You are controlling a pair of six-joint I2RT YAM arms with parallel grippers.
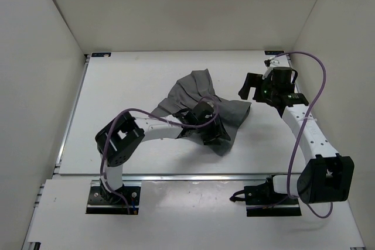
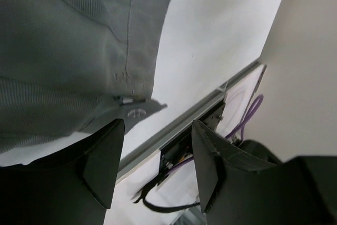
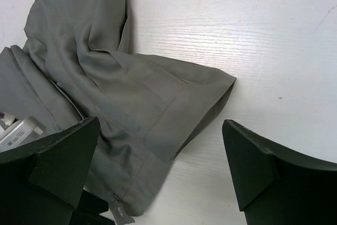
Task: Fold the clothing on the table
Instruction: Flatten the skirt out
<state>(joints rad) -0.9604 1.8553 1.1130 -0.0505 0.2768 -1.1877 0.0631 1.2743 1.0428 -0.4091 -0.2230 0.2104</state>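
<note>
Clothing [image 3: 131, 98]: grey woven cloth, matt, w/ stitched hems. Table [image 3: 253, 35]: white, matt, faint grain; metal edge rail [image 2: 210, 101].

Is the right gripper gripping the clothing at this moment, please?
No, the right gripper is wide open, and the clothing lies slack on the table below its fingers.

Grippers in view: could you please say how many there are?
2: the left gripper over the grey clothing mid-table; the right gripper at the clothing's right edge, above the table.
</note>
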